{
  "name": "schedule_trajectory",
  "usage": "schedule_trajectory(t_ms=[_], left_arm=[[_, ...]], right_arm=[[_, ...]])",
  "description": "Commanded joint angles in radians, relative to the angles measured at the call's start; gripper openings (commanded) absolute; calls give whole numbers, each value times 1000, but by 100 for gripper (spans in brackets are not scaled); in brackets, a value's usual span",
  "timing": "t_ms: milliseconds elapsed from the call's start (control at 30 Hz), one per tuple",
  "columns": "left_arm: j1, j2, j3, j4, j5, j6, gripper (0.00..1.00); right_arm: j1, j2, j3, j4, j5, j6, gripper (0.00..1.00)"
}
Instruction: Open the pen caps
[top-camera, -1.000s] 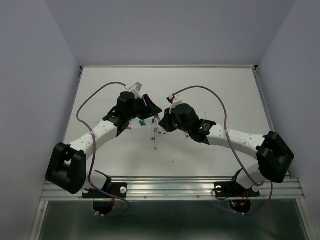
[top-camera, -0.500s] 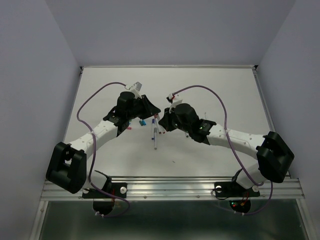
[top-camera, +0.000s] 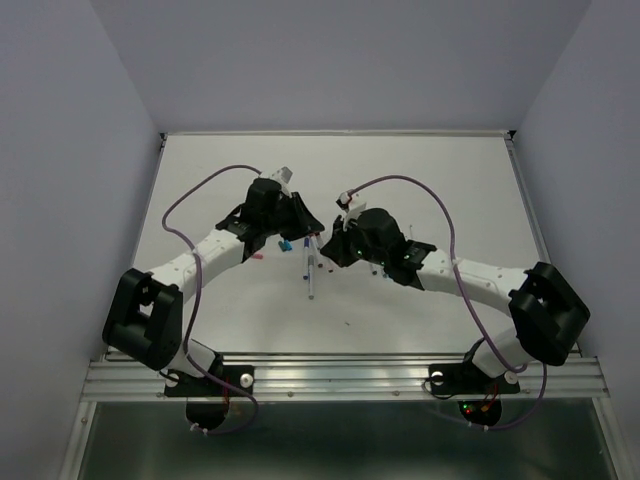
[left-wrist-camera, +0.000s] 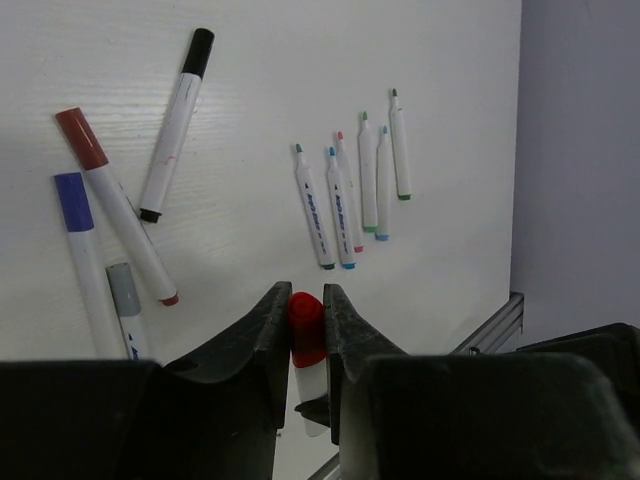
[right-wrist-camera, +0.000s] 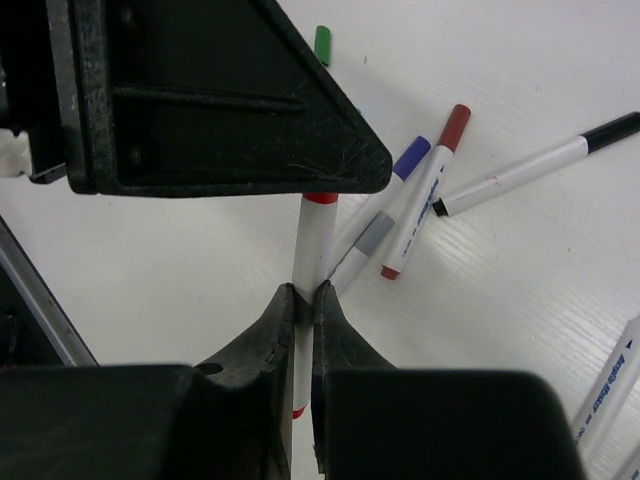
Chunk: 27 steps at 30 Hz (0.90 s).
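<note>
Above the middle of the table (top-camera: 450, 180), the left arm is seen to have shifted a little towards the right one within the last second, with its elbow drawn inward, so that the two grippers are now brought close together. The left gripper (left-wrist-camera: 303, 300) is closed on the red cap (left-wrist-camera: 306, 330). The right gripper (right-wrist-camera: 304, 296) is clamped on the white barrel (right-wrist-camera: 313, 240) of the same pen, which appears to be lifted off the table between them. The cap looks still seated, so it is judged that the pull is not yet made. Both forearms are angled inward, the wrists bent down. Six uncapped pens (left-wrist-camera: 339, 205) are laid in a row, and four capped pens (left-wrist-camera: 122, 215) are waiting beside.
</note>
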Motion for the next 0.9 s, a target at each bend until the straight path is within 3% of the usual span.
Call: schedule_trajectory(t_ms=[0,167,333,400,600,733,867], left_arm=[[57,50,183,128,-149,25,0],[115,120,300,133,-186,25,0],[163,149,331,169,-161,-12,0],[171,141,327,160,-157,-8,0],[174,80,245,67,-206,28,0],[175,15,130,6,-285,38,0],[177,-32,38,-82,-364,34,8]], right_arm=[[69,-15,-116,-135,-326,40,1],[159,-61,-194,-178,-350,93,1],[159,-109,-253,-158,-380,158,1],[159,-130,-265,-168,-333,175,1],[126,-164,-191,-251,22,201,1],[115,-150,-142,-277,66,95,1],[115,-155,-115,-277,204,34,1]])
